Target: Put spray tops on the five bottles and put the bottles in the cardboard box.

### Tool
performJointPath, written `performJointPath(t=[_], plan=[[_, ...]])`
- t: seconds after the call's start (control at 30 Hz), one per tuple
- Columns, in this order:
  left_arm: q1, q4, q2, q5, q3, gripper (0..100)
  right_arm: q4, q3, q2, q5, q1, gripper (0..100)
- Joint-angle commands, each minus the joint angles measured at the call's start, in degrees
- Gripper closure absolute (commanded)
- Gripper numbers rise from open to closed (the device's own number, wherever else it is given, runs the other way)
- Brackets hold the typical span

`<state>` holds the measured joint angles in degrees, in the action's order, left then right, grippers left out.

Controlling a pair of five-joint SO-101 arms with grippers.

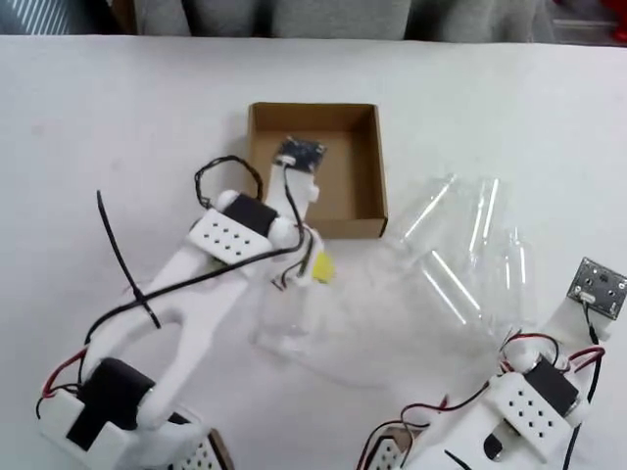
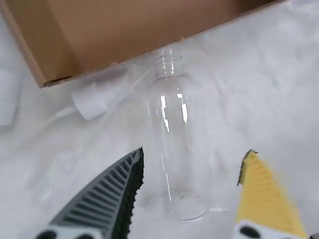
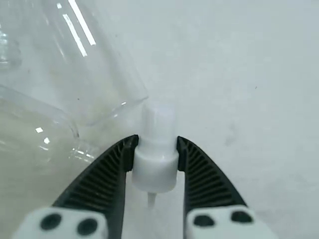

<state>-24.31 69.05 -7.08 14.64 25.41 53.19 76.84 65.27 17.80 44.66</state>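
A clear, capless bottle (image 2: 174, 144) lies on the white table with its neck toward the cardboard box (image 2: 124, 30). My left gripper (image 2: 192, 154) is open above it, its grey and yellow fingers either side of the bottle's base. A white spray top (image 2: 97, 97) lies by the box's front wall. In the high view the left gripper (image 1: 306, 262) hangs just in front of the box (image 1: 377, 166), over the bottle (image 1: 289, 318). My right gripper (image 3: 155, 142) is shut on a white spray top (image 3: 155, 162), close beside several clear bottles (image 3: 84, 59).
Several clear bottles (image 1: 460, 245) lie in a loose group right of the box. The right arm (image 1: 529, 392) stands at the table's front right corner. Dark cables (image 1: 122, 259) loop off the left arm. The table's far side is open white surface.
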Motion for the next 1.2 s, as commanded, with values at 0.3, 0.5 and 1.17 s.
performJointPath(t=[0.3,0.5,1.17], plan=[[1.01,-4.04,11.65,7.21,-5.98,70,-1.19,0.26,1.36,0.00,-0.40,98.2],[0.92,-4.04,16.48,7.74,-9.67,70,-1.19,0.26,1.36,0.00,-0.48,98.2],[0.84,-7.82,21.49,7.30,-11.69,65,-1.10,0.35,1.36,0.00,-0.57,98.2]])
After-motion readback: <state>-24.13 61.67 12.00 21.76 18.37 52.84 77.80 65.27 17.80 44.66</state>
